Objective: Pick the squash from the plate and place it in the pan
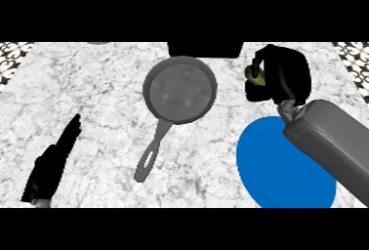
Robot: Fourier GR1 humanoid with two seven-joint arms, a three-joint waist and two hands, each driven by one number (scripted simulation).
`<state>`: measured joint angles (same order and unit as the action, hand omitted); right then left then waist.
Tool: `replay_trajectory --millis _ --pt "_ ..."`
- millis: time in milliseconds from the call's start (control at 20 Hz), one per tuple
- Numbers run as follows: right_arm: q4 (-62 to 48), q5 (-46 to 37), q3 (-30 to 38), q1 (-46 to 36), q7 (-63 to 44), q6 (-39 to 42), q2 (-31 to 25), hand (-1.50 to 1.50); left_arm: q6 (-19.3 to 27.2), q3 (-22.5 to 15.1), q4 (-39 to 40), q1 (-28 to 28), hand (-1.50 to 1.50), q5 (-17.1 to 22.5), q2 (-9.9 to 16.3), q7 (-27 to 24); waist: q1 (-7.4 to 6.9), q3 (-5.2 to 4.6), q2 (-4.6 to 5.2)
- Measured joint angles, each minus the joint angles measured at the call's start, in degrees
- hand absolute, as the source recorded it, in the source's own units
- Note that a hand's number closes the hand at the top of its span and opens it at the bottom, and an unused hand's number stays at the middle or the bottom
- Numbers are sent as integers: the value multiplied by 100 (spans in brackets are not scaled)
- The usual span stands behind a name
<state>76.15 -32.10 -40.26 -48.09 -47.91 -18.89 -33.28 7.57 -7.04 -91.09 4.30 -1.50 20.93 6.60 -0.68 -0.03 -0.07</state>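
— Looking down at the worktop, what do you make of its surface?

— White marble with grey veining, smooth and flat. Patterned black-and-white tile shows at both far corners.

— And the pan?

— Round, dull grey metal, with a mottled, faintly speckled bottom and a raised rim. Its long flat handle runs toward the near edge and ends in an elongated loop. It lies near the middle of the worktop.

— Where is the squash?

— Up in the right hand, to the right of the pan's rim and beyond the plate. Only a small yellow-green, slightly knobbly patch shows between the black fingers, which are curled round it and hide most of it. I cannot tell whether it touches the worktop.

— The plate?

— A flat, plain blue disc, glossy, at the near right. The boxy grey right forearm crosses over its right side.

— The other hand?

— The left hand lies at the near left, well apart from the pan, a narrow black shape with its fingers straight and together, pointing away from the robot.

— Anything else?

— A dark rectangular block sits at the far edge, just behind the pan.
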Motion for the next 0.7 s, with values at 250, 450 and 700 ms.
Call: replay_trajectory --millis 250,450,700 --pt "-935 138 452 -550 536 5 831 150 -15 -52 -73 -60 0 -105 -82 89 -75 2 31" --pt "-1970 245 801 -1059 892 -94 1589 150 -91 -19 -3 -147 0 -116 -95 84 -128 2 55" --pt "-3431 450 1257 -1528 1609 -334 2303 150 -110 -117 2 -323 0 -203 -198 167 -245 3 110"
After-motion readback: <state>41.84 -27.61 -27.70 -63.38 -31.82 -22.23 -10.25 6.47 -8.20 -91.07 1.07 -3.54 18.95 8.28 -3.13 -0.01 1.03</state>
